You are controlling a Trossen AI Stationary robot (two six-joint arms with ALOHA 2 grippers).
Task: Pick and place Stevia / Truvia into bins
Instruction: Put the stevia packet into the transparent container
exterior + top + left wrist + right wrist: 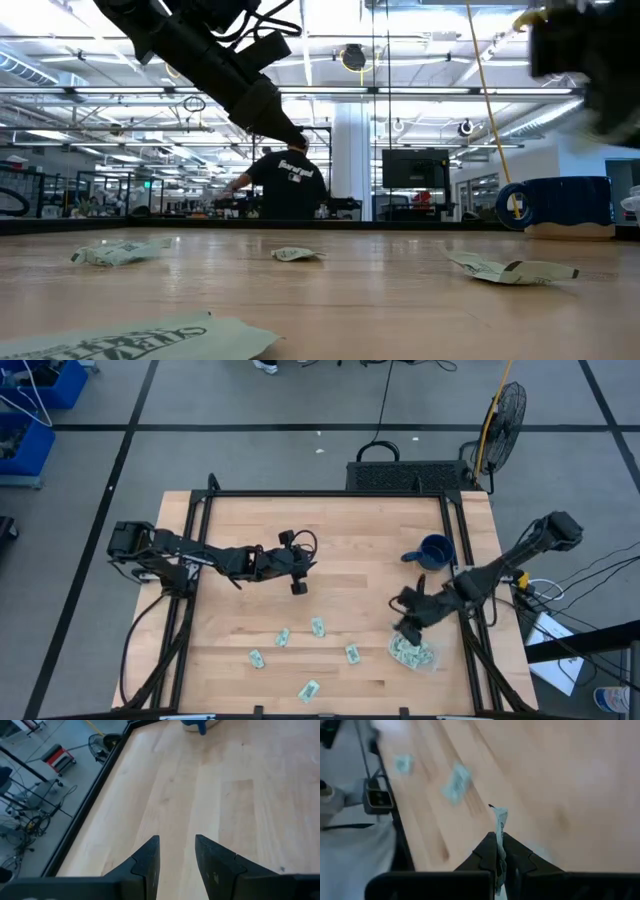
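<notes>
Right gripper, clenched on one pale green-and-white paper sachet, hangs just beside the clear shallow plastic bin holding more sachets. A dark blue mug stands behind it. Five loose sachets lie toward the left gripper, fingers parted over bare wooden table.

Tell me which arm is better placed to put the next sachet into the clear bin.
The right. Its claw is shut on a sachet and hovers beside the bin. The left claw is open and empty, farther from the bin.
</notes>
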